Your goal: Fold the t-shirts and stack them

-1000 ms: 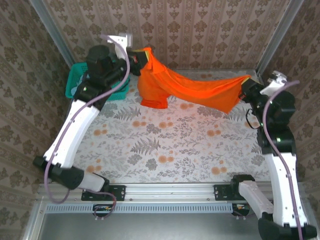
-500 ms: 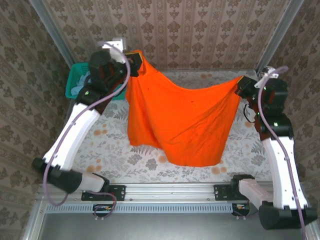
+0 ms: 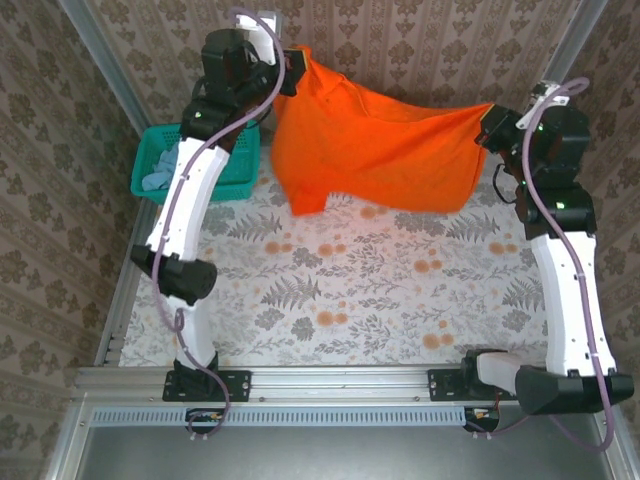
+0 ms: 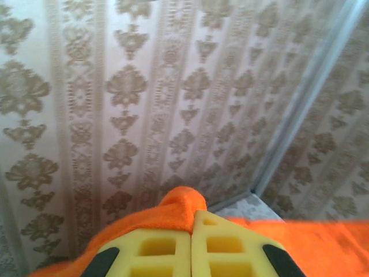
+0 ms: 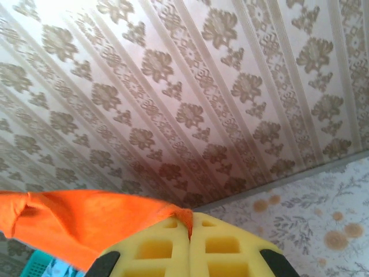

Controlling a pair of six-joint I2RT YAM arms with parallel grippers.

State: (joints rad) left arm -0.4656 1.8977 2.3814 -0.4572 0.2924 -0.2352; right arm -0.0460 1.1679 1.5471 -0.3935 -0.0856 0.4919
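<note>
Raised t-shirt (image 3: 380,150) spans left hand (image 3: 291,76) to right hand (image 3: 488,124).

Teal mesh basket (image 3: 150,150) far left, floral tabletop (image 3: 340,290), damask walls (image 3: 420,60)

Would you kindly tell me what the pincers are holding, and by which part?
Both hold the orange t-shirt: the left pincer pinches a bunched fold at one upper end, the right pincer the opposite upper edge.
</note>
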